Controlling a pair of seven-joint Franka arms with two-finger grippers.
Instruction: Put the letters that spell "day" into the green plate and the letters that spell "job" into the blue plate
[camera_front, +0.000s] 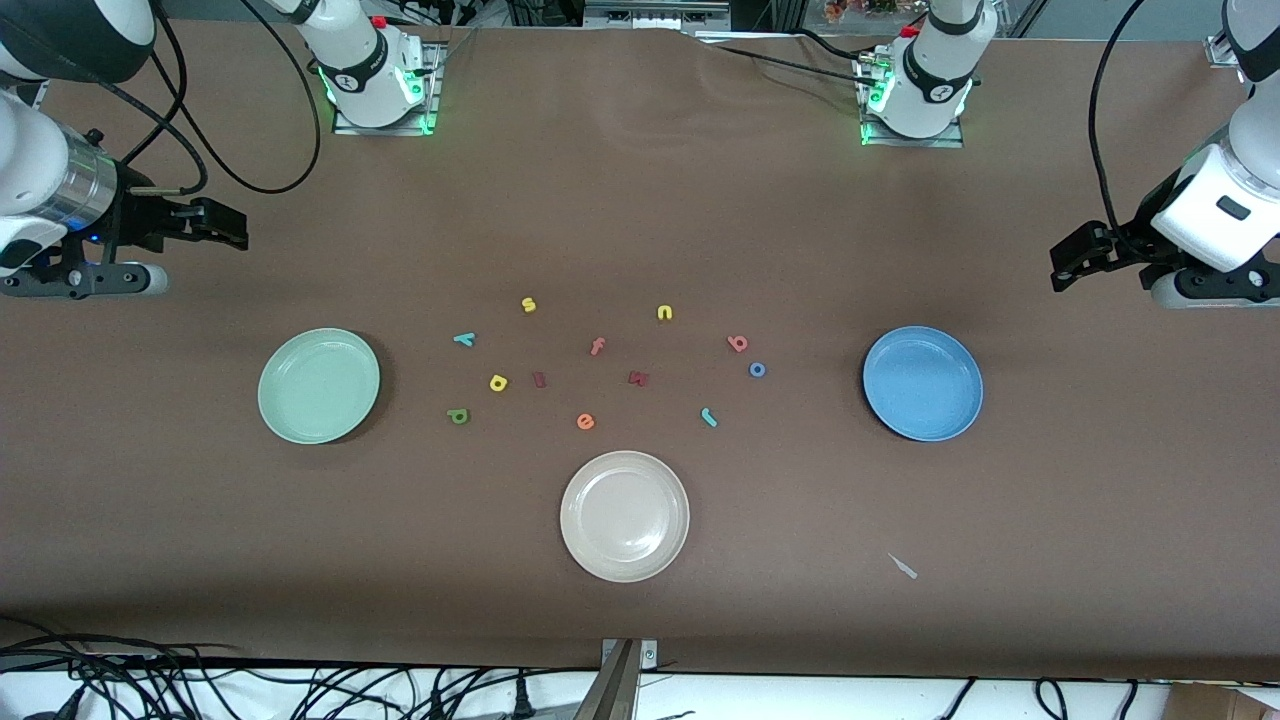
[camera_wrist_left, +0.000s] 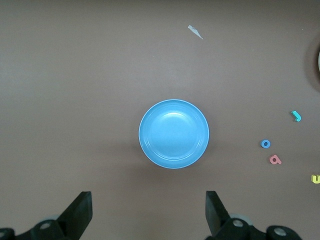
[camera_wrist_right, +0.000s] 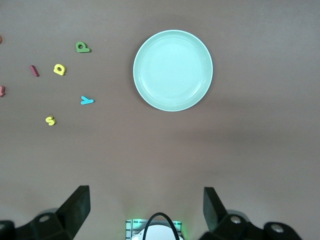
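Observation:
The green plate (camera_front: 318, 385) (camera_wrist_right: 173, 70) lies empty toward the right arm's end, and the blue plate (camera_front: 922, 383) (camera_wrist_left: 173, 134) lies empty toward the left arm's end. Between them on the table lie the green d (camera_front: 458, 415) (camera_wrist_right: 82, 47), yellow a (camera_front: 498, 382) (camera_wrist_right: 60, 69) and teal y (camera_front: 464, 339) (camera_wrist_right: 87, 100). Closer to the blue plate are the salmon b (camera_front: 738, 343) (camera_wrist_left: 275, 160), blue o (camera_front: 757, 369) (camera_wrist_left: 265, 144) and teal j (camera_front: 709, 417) (camera_wrist_left: 296, 116). My right gripper (camera_front: 222, 228) (camera_wrist_right: 146, 207) hangs open and empty over bare table. My left gripper (camera_front: 1062, 265) (camera_wrist_left: 149, 210) does the same at its own end.
A cream-white plate (camera_front: 624, 515) sits nearer the front camera than the letters. Among the letters lie a yellow s (camera_front: 529, 304), yellow n (camera_front: 665, 313), orange f (camera_front: 597, 346), orange e (camera_front: 585, 421) and two dark red letters (camera_front: 639, 378). A white scrap (camera_front: 903, 566) lies near the blue plate.

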